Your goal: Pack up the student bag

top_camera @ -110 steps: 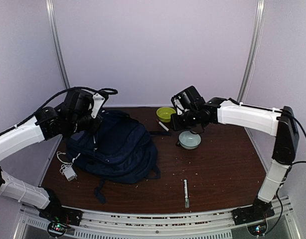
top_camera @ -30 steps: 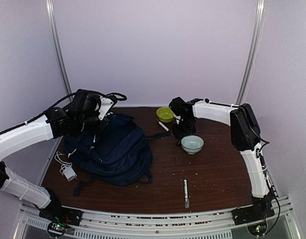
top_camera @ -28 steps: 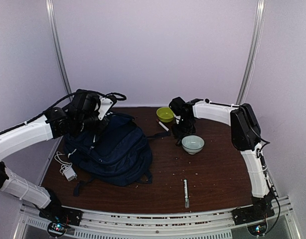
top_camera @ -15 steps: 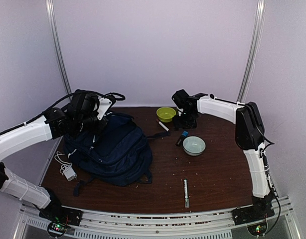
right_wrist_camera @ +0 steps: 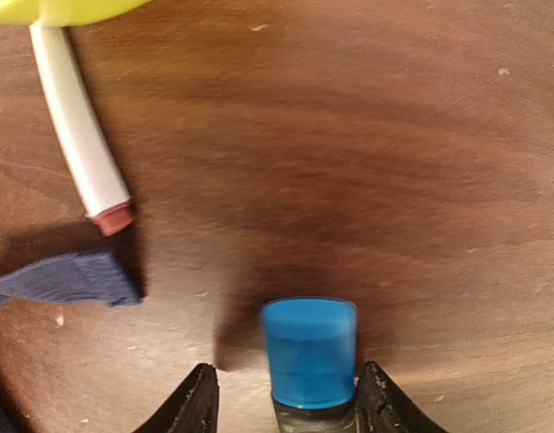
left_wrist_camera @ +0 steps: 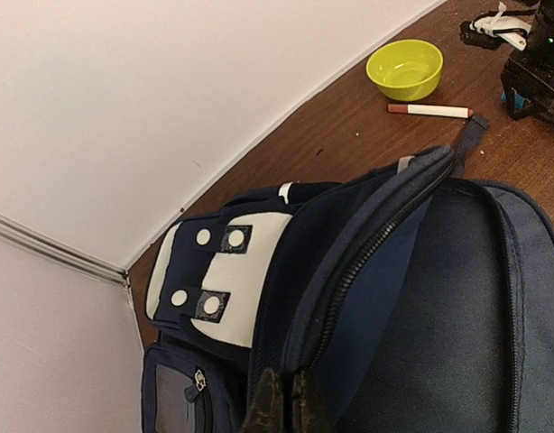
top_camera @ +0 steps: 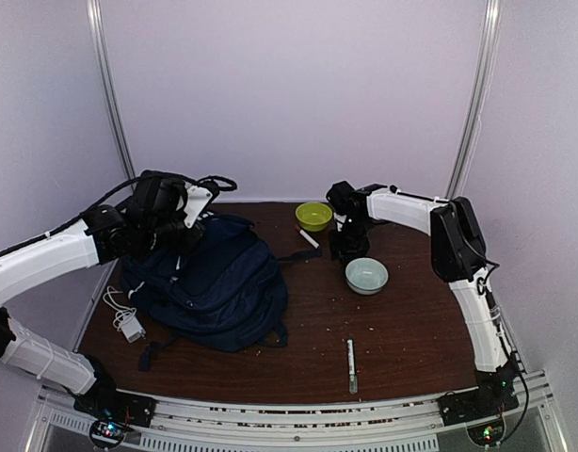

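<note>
our right gripper point(right_wrist_camera: 286, 373) stood with jaws apart astride a blue-capped stick point(right_wrist_camera: 309, 347), one finger nearer, so we feared closing might kick it aside. our left gripper point(left_wrist_camera: 284, 403) was clenched on the zipper rim of the student bag point(top_camera: 218, 282) at the table's point(top_camera: 411, 325) left; a slip would drop its mouth shut.

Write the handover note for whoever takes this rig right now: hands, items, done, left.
Left hand: shut on the zip edge of the navy-blue fabric backpack, holding its mouth open.
Right hand: open, fingers astride a blue-capped stick on the brown wooden table, not gripped yet.
Loose on the table: white marker with reddish cap, white pen, white charger with cable, yellow-green bowl, pale ceramic bowl.
Done: bag held open; nothing visibly packed.
Left: close on the stick, carry it into the bag, then pack the rest.
</note>
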Controlling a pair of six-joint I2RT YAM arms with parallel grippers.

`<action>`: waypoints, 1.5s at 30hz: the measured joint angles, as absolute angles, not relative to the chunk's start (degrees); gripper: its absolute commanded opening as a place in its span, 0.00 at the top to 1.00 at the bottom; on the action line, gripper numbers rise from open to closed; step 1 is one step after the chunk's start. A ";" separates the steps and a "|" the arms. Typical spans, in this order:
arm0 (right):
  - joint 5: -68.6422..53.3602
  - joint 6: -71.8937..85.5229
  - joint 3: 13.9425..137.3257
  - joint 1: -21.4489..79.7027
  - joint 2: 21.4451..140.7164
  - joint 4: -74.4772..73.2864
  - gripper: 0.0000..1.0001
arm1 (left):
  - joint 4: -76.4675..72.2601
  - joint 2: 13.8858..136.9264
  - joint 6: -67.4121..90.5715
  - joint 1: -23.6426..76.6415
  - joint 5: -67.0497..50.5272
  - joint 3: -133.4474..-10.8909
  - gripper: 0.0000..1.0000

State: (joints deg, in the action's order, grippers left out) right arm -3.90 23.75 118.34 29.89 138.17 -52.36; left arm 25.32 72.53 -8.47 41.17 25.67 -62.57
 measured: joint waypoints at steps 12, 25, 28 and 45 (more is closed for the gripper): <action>-5.08 21.26 120.31 35.42 138.93 -55.02 0.55 | 24.86 71.92 -9.04 41.17 25.26 -62.11 1.00; -0.99 13.32 116.71 36.82 136.81 -57.28 0.91 | 24.91 69.93 -8.97 41.06 23.24 -61.47 1.00; -2.20 13.17 115.85 36.82 136.07 -57.14 0.97 | 25.39 68.29 -8.95 40.84 21.43 -61.47 1.00; -21.56 17.06 101.93 42.70 105.54 -28.53 1.00 | 24.82 62.17 -9.13 40.47 14.52 -58.50 1.00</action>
State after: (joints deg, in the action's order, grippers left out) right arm -21.56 17.06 101.93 42.70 105.54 -28.53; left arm 24.82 62.17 -9.13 40.47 14.52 -58.50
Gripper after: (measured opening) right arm 0.238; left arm 0.024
